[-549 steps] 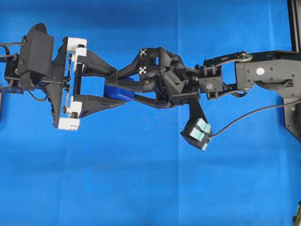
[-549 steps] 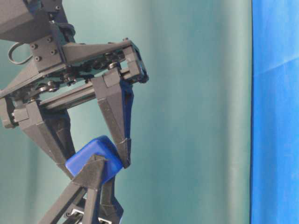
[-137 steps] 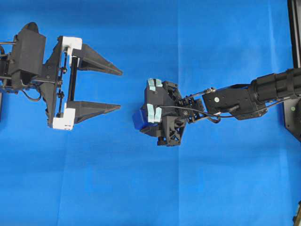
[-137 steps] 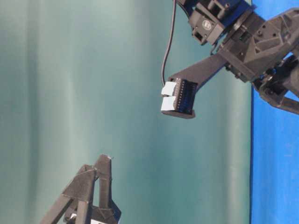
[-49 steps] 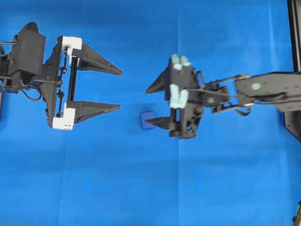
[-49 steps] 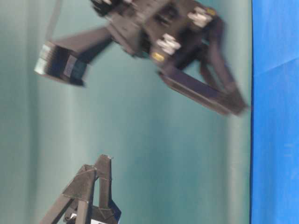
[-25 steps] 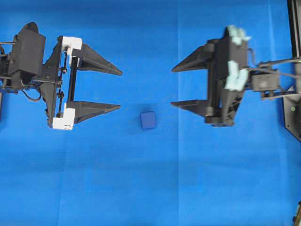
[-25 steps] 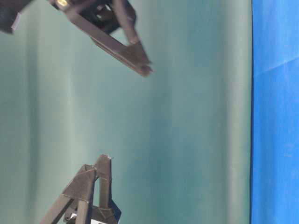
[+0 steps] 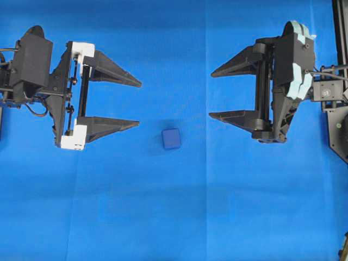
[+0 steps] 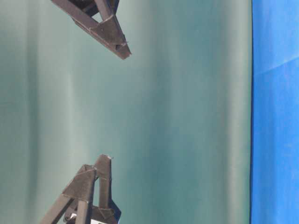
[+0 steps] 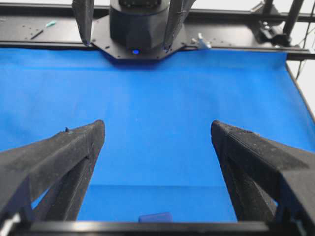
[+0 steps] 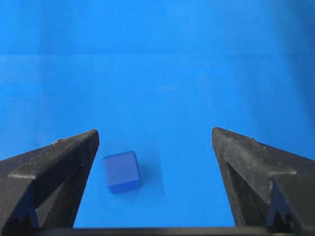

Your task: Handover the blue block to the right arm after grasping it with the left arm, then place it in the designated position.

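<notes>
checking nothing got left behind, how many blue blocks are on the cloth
1. The blue block lies on the blue cloth near the middle, between the left gripper and the right gripper, touching neither. No others are visible.

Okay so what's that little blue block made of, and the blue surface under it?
The blue block looks like smooth, matte plastic or rubber: rounded edges, even colour, no grain. The surface looks like cloth: matte, with faint fold lines.
</notes>
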Controlling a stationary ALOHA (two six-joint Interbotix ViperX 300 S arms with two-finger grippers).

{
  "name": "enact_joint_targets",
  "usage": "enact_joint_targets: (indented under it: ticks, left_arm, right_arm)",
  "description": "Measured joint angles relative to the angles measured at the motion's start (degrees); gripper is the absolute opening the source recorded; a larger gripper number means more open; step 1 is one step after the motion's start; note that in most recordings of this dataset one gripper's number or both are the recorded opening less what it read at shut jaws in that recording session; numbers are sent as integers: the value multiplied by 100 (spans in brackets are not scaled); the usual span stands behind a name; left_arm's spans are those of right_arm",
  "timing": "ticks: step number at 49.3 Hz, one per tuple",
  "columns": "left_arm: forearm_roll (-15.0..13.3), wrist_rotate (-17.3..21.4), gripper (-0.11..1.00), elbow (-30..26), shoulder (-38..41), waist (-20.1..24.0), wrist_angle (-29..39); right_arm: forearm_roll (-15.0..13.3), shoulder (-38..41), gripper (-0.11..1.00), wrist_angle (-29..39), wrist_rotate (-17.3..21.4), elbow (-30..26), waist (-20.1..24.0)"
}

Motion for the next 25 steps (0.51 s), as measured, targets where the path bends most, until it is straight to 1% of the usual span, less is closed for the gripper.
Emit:
enact_joint_targets:
  ticks: [9,16,25]
  left_arm:
    - [9,0,93,0,-9,0,-9]
    - [9,0,93,0,-9,-9,-9]
    - [0,0,93,0,0,0,-26]
  right_arm:
    - [-70,-158,88,-299,0,202,0]
    - [-114,-483,88,-958,-9,536,-88]
    - [-158,-773,88,-1758,0,958,-316]
